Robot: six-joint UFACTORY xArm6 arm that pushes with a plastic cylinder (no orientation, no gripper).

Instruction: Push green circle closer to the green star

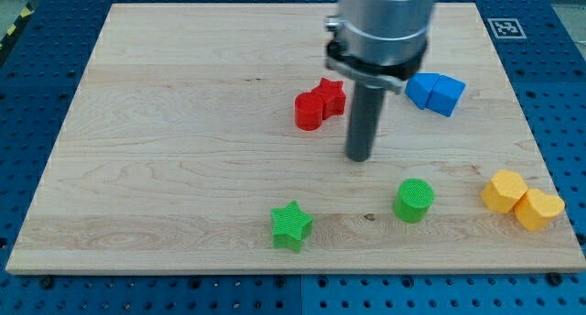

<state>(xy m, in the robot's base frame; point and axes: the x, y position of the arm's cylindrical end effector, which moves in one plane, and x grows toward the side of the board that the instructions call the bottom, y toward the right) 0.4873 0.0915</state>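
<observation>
One green circle point(415, 200) below-right of my tip point(359, 157), apart; no jaws, nothing grasped.

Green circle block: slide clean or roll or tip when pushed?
The green circle-shaped block stands on a flat face on the wooden board, so it probably slides. Squat, so unlikely to tip. Its round side may deflect an off-centre push from my tip.

On the wooden counter point(165, 132), a red cylinder point(309, 111) and red star point(331, 94) are seen touching near the middle, two blue blocks point(434, 92) touching toward the view's upper right, and two yellow blocks point(522, 200) touching at the lower right.
</observation>
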